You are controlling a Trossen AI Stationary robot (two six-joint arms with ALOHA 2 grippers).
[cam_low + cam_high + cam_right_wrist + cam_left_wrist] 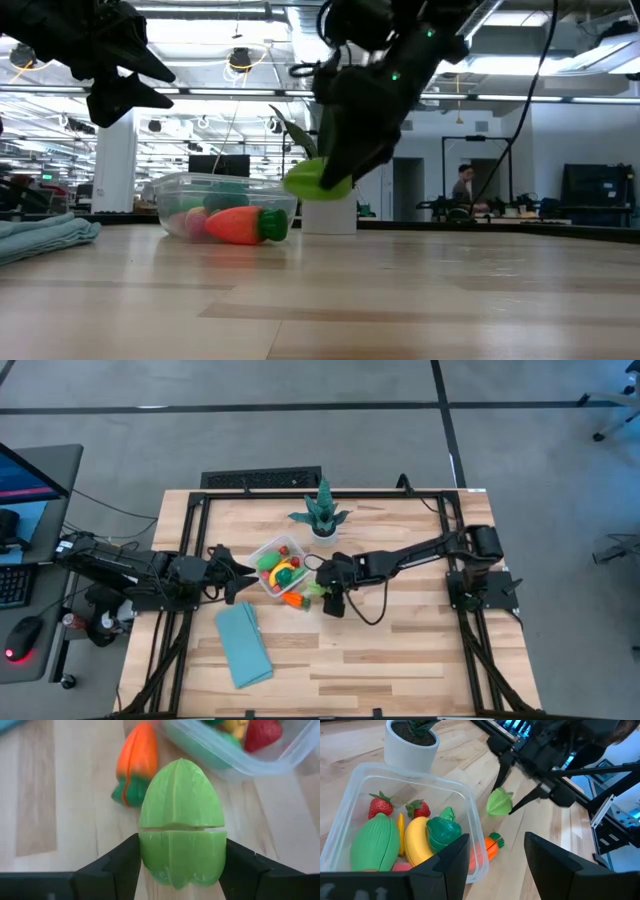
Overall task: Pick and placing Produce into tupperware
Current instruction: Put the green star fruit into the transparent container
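Two strawberries [379, 806], a banana [416, 840] and green pieces lay in the tupperware [468, 817] mid-bench [400, 650]. Just outside it lay a carrot [240, 225]. Right claw [181, 857] clamped a pale-green fruit [181, 847] above the bench; left claw [495, 860] hovered open beside the container.

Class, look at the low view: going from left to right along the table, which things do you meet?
Light-blue cloth → clear tupperware → orange carrot lying in front of it → light-green piece, held off the table in the right pincer.
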